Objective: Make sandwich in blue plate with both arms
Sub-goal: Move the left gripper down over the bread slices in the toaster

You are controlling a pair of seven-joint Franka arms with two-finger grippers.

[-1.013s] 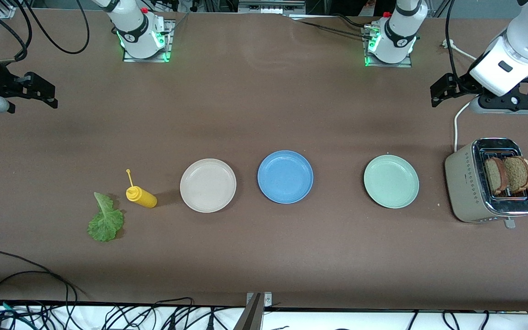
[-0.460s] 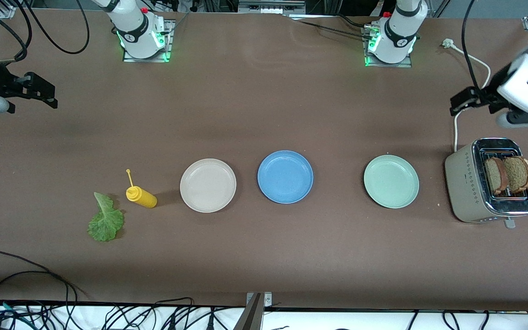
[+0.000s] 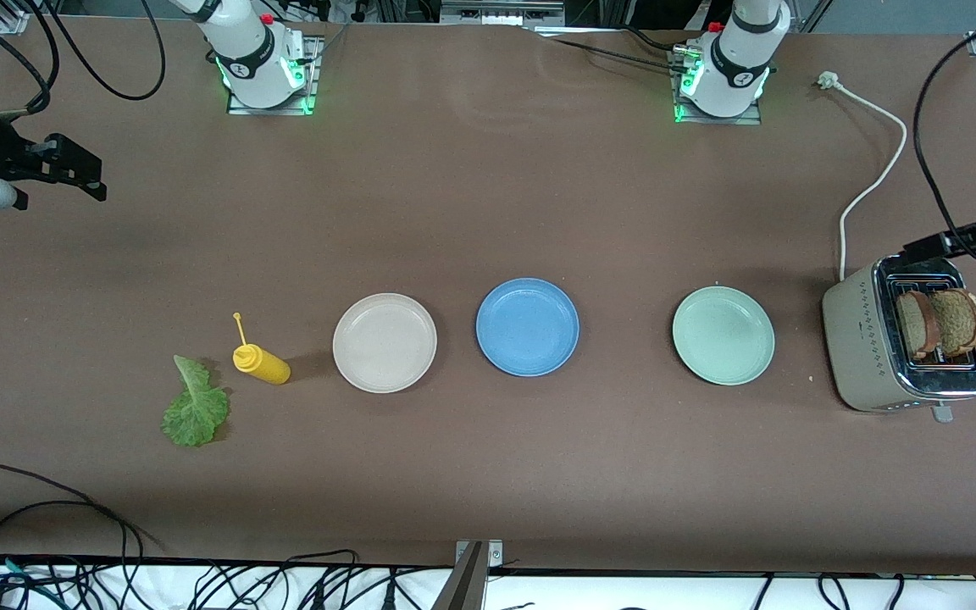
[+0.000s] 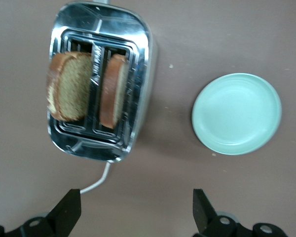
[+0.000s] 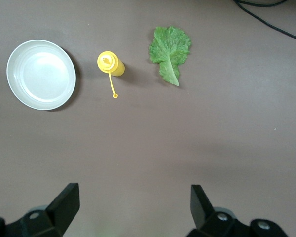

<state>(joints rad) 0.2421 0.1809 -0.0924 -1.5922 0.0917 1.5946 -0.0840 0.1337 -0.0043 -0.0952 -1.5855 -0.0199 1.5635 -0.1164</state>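
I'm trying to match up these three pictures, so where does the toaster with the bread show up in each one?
Front view: the toaster stands at the left arm's end of the table, two bread slices upright in its slots.
Left wrist view: the toaster sits beside the green plate.
Right wrist view: not in it.
Shared landmark: the green plate, next to the toaster in both views that show it.

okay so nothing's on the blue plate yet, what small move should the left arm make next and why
Probably lower the open left gripper onto one of the bread slices standing up out of the toaster. The blue plate is bare, the bread is still in the slots, and this gripper already hangs near the toaster. The right gripper, also open, waits above a bare part of the table.
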